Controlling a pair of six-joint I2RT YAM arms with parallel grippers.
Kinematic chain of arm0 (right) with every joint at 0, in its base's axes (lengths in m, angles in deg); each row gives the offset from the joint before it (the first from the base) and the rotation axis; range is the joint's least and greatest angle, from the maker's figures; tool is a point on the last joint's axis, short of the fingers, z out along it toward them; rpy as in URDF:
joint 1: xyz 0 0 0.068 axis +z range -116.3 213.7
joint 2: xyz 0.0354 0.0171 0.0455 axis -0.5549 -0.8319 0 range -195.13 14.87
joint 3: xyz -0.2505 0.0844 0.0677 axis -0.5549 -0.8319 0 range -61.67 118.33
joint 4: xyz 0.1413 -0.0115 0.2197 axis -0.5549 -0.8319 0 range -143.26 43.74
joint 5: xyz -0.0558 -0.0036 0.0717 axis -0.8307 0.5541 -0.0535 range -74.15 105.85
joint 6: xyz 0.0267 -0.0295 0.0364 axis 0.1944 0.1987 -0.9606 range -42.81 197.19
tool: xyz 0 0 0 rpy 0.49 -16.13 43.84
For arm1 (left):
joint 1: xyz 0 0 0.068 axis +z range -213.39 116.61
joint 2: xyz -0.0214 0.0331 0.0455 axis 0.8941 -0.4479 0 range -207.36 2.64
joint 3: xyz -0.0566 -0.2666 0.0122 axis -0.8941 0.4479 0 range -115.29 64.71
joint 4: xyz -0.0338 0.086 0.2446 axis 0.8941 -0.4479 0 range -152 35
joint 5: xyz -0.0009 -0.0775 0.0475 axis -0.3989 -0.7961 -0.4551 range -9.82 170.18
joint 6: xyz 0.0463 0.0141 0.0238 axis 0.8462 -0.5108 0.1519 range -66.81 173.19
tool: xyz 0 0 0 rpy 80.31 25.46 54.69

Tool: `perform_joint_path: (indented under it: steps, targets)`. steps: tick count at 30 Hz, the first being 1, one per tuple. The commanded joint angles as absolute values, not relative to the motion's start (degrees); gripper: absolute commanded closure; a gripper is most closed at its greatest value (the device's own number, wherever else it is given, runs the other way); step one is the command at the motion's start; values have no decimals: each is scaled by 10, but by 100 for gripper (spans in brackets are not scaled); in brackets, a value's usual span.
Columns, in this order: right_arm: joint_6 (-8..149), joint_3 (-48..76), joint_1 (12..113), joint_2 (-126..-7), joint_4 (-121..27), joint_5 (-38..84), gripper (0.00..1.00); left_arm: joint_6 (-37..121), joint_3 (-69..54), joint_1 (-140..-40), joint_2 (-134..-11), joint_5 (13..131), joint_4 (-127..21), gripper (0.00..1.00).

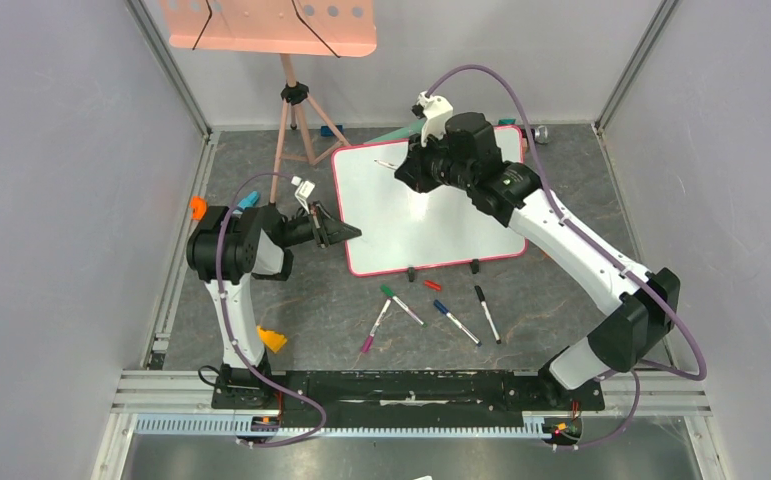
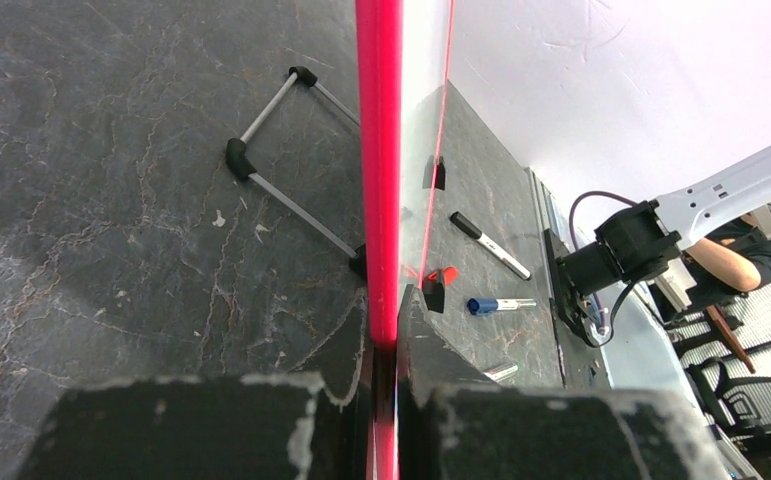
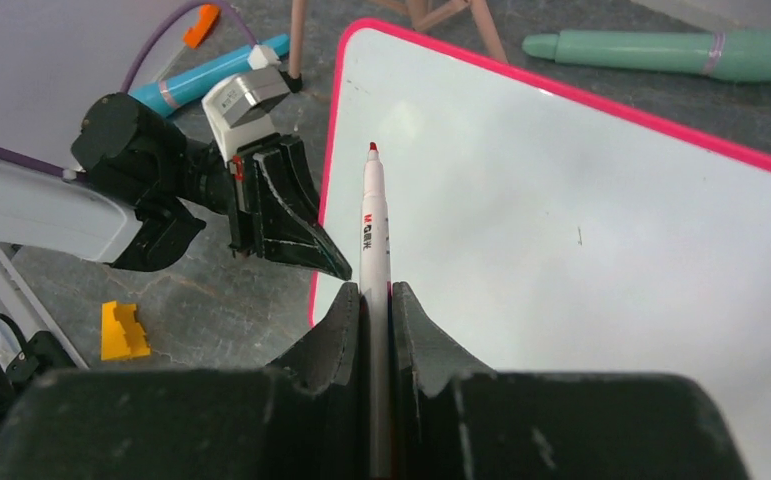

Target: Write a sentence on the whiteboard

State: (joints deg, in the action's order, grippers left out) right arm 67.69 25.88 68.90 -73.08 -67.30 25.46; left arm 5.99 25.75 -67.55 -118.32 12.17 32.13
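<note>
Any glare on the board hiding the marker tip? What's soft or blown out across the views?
Top external: the whiteboard has a soft bright patch just below the right gripper, and the tip is too small to judge. Right wrist: the marker and its red tip are sharp against faint grey reflections, while the right gripper is soft. Left wrist: the left gripper is blurred, and the white backdrop is nearly blown out.

A robotics lab cell: grey panel walls (image 1: 51,200) in aluminium framing (image 1: 172,68) stand left of the left gripper (image 1: 354,235), an aluminium rail (image 1: 161,388) runs behind it, and an office chair (image 2: 746,398) shows far ahead of it.
</note>
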Motion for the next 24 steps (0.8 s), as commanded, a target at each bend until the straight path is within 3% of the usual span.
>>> perform_joint_path:
  steps: [1, 3, 18, 24]
  targets:
    - [644, 294, 705, -725, -701, 150, 100, 210, 278, -675, -1195, 182, 342, 97]
    - [616, 288, 710, -713, -709, 96, 100, 223, 286, -678, -1185, 173, 342, 97]
    - [596, 142, 711, -635, -584, 243, 100, 211, 313, -665, -1174, 158, 342, 95]
    - [598, 143, 714, -646, -575, 281, 100, 204, 305, -663, -1179, 153, 342, 94]
